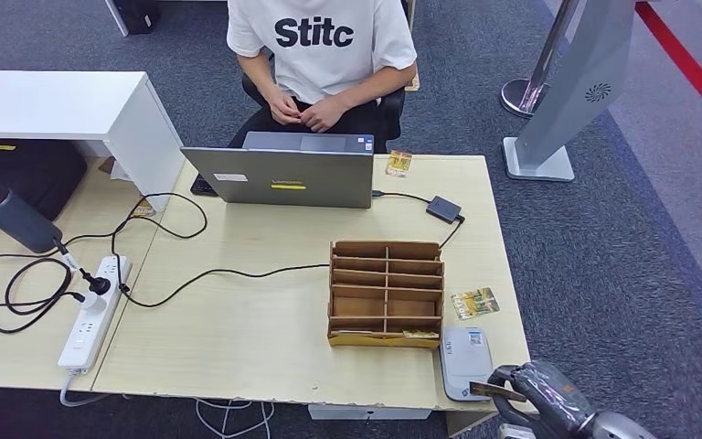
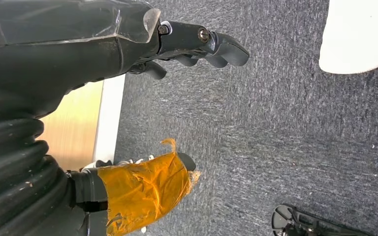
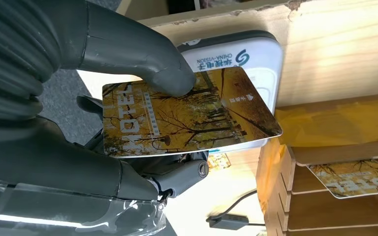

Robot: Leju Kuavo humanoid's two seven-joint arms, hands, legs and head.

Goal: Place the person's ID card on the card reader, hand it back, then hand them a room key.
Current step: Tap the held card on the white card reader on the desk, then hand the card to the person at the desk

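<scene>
One flat plastic card printed with yellow autumn trees and the word HOTEL (image 3: 187, 118) is being pinched between the thick grey thumb and the darker fingers of the right hand (image 1: 526, 382), at the lower right of the head view, just above the white rounded card reader (image 1: 465, 360). The left hand (image 2: 197, 46) is hanging over grey carpet, fingers spread open and holding nothing. The pinch is lying near one edge, so the card is probably at risk of tilting or slipping off the reader's smooth top. To the reader's left, the brown cardboard sorter with slotted compartments (image 1: 386, 293) is holding a similar yellow card (image 3: 359, 178) in one low slot; another card (image 1: 474, 302) is lying on the pale wooden desk (image 1: 238, 338) to the right of the sorter.
</scene>
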